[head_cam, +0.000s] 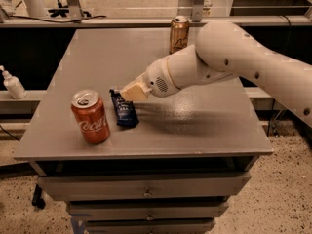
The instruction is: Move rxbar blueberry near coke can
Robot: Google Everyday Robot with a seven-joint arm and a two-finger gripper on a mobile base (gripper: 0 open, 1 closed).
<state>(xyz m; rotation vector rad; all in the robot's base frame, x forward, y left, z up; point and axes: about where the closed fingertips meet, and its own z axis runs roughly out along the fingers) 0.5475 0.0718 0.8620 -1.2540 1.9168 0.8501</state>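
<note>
Pincer [132, 92], cream-tipped on the white robot arm, sits at the upper end of the small flat navy-blue snack bar wrapper [125, 111]; its state cannot be told; the wrapper rests on the grey counter [204, 126], just beside the red Coca-Cola soda can [90, 117]; a gold-brown can [179, 33] stands well apart at the far edge

Navy rxbar blueberry [125, 111] lying beside upright red coke can [91, 118], gripper [132, 93] at its end

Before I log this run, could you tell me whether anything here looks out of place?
Nothing stands out: the coke can and the gold can stand upright, the rxbar lies beside the coke can, the gripper at its far end.
</note>
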